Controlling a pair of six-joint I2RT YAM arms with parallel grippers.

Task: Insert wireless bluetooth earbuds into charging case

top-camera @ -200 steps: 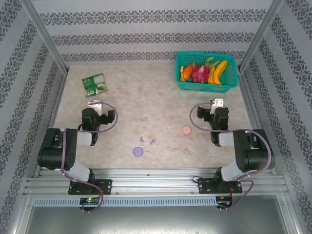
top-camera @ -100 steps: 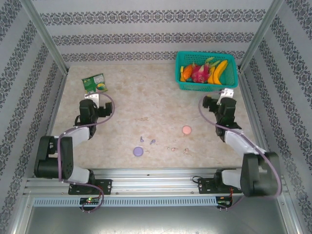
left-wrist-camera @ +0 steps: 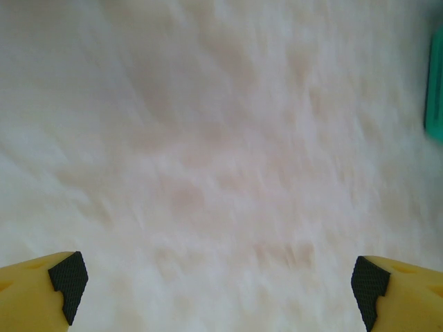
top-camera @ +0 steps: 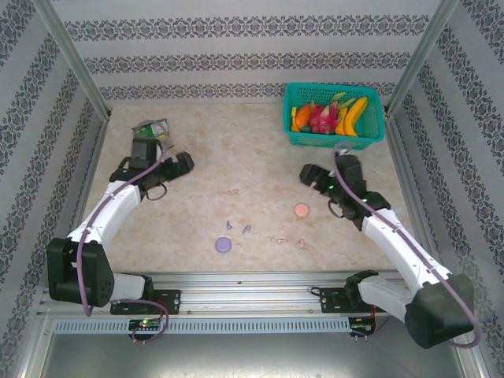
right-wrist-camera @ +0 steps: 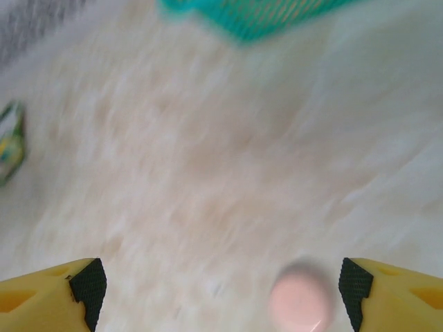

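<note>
Tiny lilac earbuds (top-camera: 229,224) (top-camera: 246,230) and pale pink earbuds (top-camera: 277,240) (top-camera: 300,244) lie loose near the table's front middle. A lilac round charging case (top-camera: 224,245) sits beside the lilac bits. A pink round case (top-camera: 302,210) lies further right. My right gripper (top-camera: 319,187) hovers open just behind the pink case. In the right wrist view, blurred, the pink case (right-wrist-camera: 299,302) sits below the open gripper (right-wrist-camera: 220,290), near the right fingertip (right-wrist-camera: 353,287). My left gripper (top-camera: 173,175) is open over bare table at the left; the left wrist view shows this gripper (left-wrist-camera: 217,287) holding nothing.
A teal basket (top-camera: 294,135) of toy fruit stands at the back right; the basket (right-wrist-camera: 256,17) lies ahead of the right gripper. A green packet (top-camera: 153,130) at the back left is partly covered by the left arm. Patterned walls close in three sides.
Both arms have stretched out from their folded poses. The left gripper swung to the back and turned right. The right gripper came forward and left, towards the pink case.
</note>
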